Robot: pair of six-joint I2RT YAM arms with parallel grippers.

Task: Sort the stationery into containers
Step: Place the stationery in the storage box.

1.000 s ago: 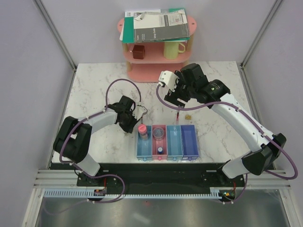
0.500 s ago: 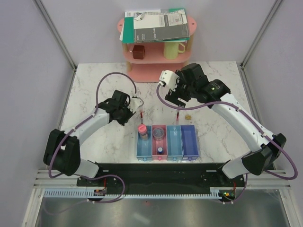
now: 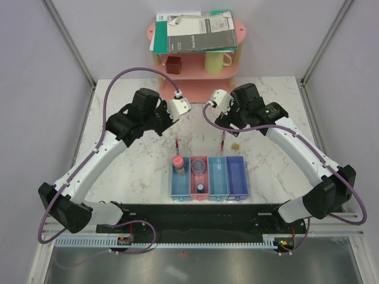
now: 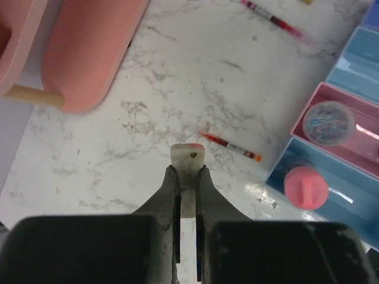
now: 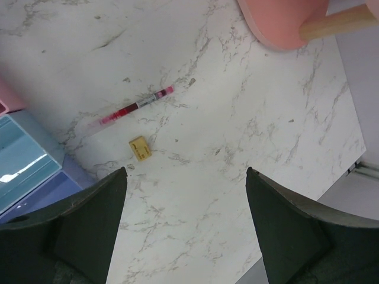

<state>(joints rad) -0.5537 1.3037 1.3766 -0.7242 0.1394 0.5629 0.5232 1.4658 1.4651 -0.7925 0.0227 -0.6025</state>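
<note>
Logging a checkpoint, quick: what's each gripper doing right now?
Left gripper: closed on a small pale block.
Right gripper: open, holding nothing.

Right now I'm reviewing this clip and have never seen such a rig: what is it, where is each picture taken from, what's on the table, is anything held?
Two robot arms are bolted at the near edge of a marble table. The wide picture looks down from above and behind them; the other two come from a camera on each wrist, looking past that arm's claw. The left claw is shut on a small pale block. The right claw is open and empty. On the table lie a red pen, a second red pen, a tiny tan block and a row of four trays. The blue tray holds a pink cylinder; the pink tray a round disc and a blue-capped tube. A pink rack at the back carries notebooks.
</note>
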